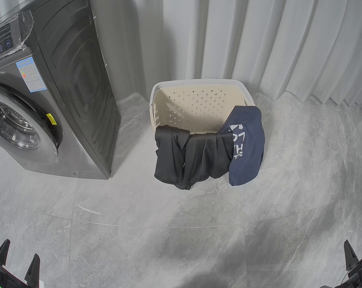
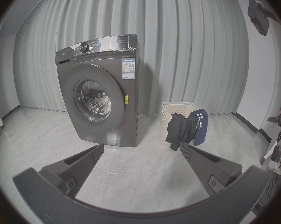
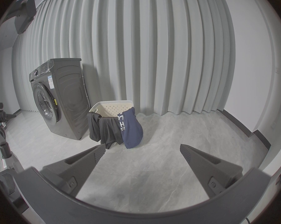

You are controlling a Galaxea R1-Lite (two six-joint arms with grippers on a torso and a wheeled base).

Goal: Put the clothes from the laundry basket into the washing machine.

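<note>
One front-loading washing machine (image 1: 49, 101), dark grey, stands at the robot's left against the curtain (image 1: 249, 33). Its round door (image 2: 92, 100) is closed.

One laundry basket (image 1: 197, 101), cream plastic with perforated walls, sits on the grey tiled floor (image 1: 169, 221) just to the right of the machine, a gap of floor between them.

Two garments, both draped over the basket's near rim and hanging down its outer wall:
- black garment (image 1: 189, 157), on the side towards the machine, its lower hem close to the floor.
- navy garment (image 1: 247, 149) with white print, over the right near corner, overlapping the black one's edge.

Two grippers, both low and well short of the basket:
- left gripper (image 2: 141, 147): fingers spread wide, nothing between them, aimed between machine and basket.
- right gripper (image 3: 142, 147): fingers spread wide, nothing between them, with the basket off to its machine-ward side.
</note>
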